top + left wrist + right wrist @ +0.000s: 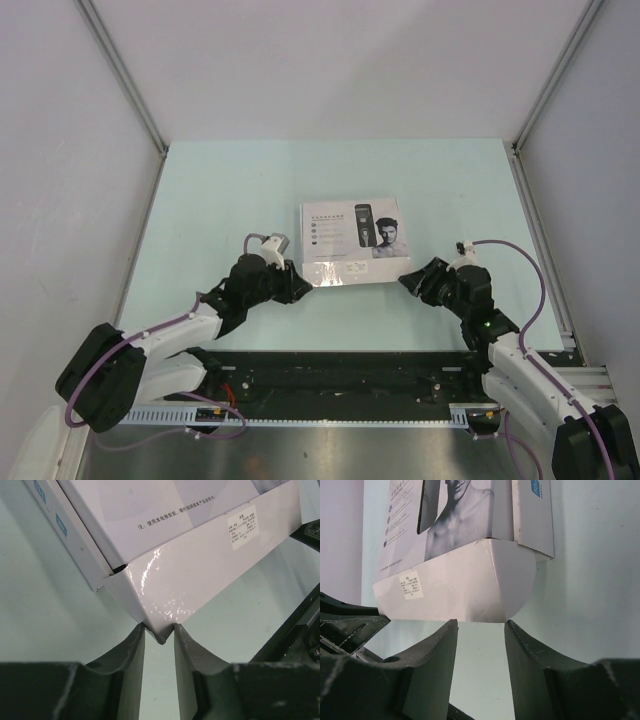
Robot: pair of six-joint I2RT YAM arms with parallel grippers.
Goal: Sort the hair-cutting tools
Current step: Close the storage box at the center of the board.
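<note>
Top external view: the white box with printed lid (355, 243) lies in the middle of the table (230, 200), with the left gripper (303, 287) at its near left corner and the right gripper (407, 282) at its near right. The left fingers (135, 650) pinch the corner of the box's front flap (200, 575), while the right fingers (440, 650) stand open, the flap's rounded end just beyond their tips. The hair-cutting tools are out of sight; whether they lie inside the box cannot be told.

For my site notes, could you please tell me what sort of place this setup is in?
Most likely a robotics lab test cell, not a salon: a pale green table walled by plain white panels on aluminium rails, with two robot arms bolted at its near edge.
</note>
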